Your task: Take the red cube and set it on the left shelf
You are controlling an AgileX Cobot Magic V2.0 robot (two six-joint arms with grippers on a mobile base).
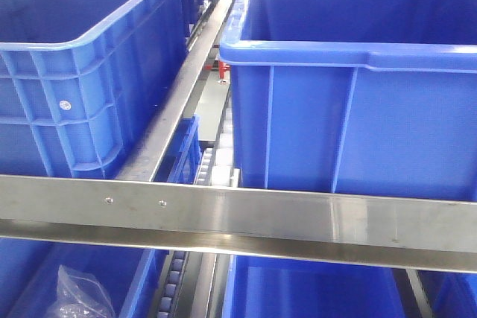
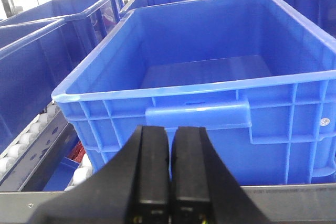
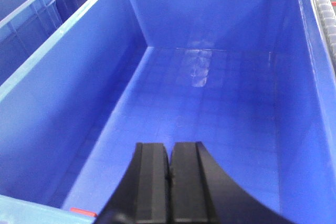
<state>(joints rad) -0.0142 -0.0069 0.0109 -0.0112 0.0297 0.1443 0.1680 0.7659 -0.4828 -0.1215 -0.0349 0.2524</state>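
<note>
Your left gripper (image 2: 169, 166) has its jaws pressed together on nothing, hovering before a blue bin (image 2: 210, 103) on the shelf rail (image 2: 294, 203). Your right gripper (image 3: 169, 182) is likewise closed up and holding nothing, over the floor of another blue bin (image 3: 210, 108). Red cube: partly visible at the bottom left of the right wrist view. Front view shows two bins (image 1: 89, 72) behind a metal rail (image 1: 238, 217).
</note>
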